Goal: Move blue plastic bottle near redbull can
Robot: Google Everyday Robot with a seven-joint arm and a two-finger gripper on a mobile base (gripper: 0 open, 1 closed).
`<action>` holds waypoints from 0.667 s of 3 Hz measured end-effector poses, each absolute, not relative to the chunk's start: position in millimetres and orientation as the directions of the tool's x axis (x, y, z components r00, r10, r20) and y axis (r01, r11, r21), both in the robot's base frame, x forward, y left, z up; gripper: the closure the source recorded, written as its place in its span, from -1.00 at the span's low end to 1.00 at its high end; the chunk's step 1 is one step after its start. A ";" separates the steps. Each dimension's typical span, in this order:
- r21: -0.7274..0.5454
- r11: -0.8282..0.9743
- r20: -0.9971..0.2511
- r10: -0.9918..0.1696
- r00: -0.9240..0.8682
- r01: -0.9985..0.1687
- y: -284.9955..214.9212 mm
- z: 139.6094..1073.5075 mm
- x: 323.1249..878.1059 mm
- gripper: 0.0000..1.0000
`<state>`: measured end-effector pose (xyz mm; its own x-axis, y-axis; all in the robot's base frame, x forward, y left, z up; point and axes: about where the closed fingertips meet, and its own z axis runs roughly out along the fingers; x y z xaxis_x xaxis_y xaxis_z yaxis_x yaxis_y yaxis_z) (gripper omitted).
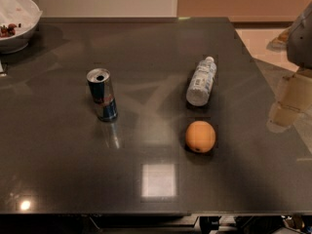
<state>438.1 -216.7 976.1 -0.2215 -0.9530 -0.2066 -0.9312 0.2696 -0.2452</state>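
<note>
The blue plastic bottle [201, 81] lies on its side on the dark table [146, 43], right of centre, its white cap pointing away. The redbull can [102, 94] stands upright left of centre, its top open, well apart from the bottle. My gripper [285, 105] hangs at the right edge of the view, over the table's right edge, to the right of the bottle and clear of it. It holds nothing that I can see.
An orange round fruit [200, 136] sits just in front of the bottle. A white bowl [14, 21] with some contents stands at the far left corner. The floor shows beyond the table's right edge.
</note>
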 end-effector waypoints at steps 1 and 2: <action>-0.245 0.270 -0.207 -0.953 -0.222 -0.931 -216.7 976.1 438.1 -1.00; -0.233 0.283 -0.201 -0.950 -0.239 -0.930 -213.9 976.7 443.5 -1.00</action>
